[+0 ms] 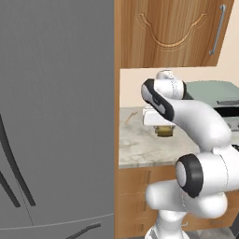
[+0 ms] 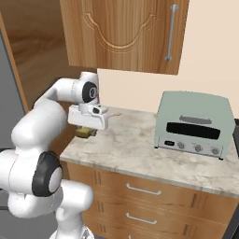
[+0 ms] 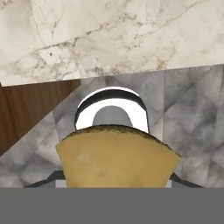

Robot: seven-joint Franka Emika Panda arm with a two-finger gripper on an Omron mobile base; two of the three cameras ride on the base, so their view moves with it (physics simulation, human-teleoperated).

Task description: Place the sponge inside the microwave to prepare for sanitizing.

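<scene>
The sponge [image 1: 164,131] [image 2: 85,132] is a small yellow-olive block with a darker brown underside. It hangs over the floor, in front of the marble counter's edge. My gripper [image 1: 163,134] [image 2: 86,135] points down and is shut on the sponge. In the hand view the sponge [image 3: 116,155] fills the lower middle and hides most of both fingers of the gripper [image 3: 114,181]. Beyond it lie the counter's edge and the floor below. The microwave is out of view.
A thin beige stick [image 1: 130,117] [image 2: 114,113] lies at the back of the counter by the wall. A grey-green toaster oven [image 2: 193,123] [image 1: 210,91] stands to the right. A tall grey appliance [image 1: 56,116] walls off the left. Wooden cabinets [image 2: 126,32] hang overhead.
</scene>
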